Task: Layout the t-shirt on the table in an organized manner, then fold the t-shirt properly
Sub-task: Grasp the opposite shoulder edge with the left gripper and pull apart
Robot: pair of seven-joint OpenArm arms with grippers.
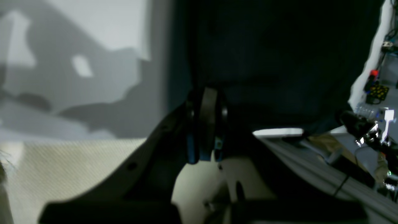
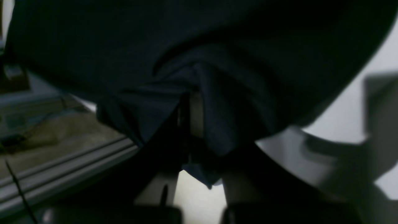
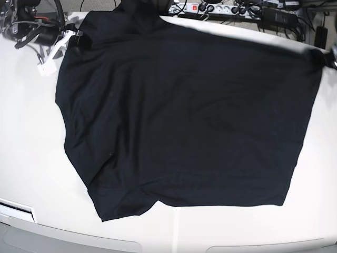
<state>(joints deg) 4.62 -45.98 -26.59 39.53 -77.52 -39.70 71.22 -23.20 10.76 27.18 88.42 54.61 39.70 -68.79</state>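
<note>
The t-shirt (image 3: 184,121) is pinched at both far corners: the right fingers (image 2: 194,115) grasp bunched cloth, and the left fingers (image 1: 206,124) are clenched on its edge. It lies spread across the white tabletop (image 3: 26,147).

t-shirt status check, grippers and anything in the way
Right gripper shut on the plain black fabric t-shirt. Left gripper shut at its far edge. Shirt spread on glossy white table. Nothing on it.
</note>
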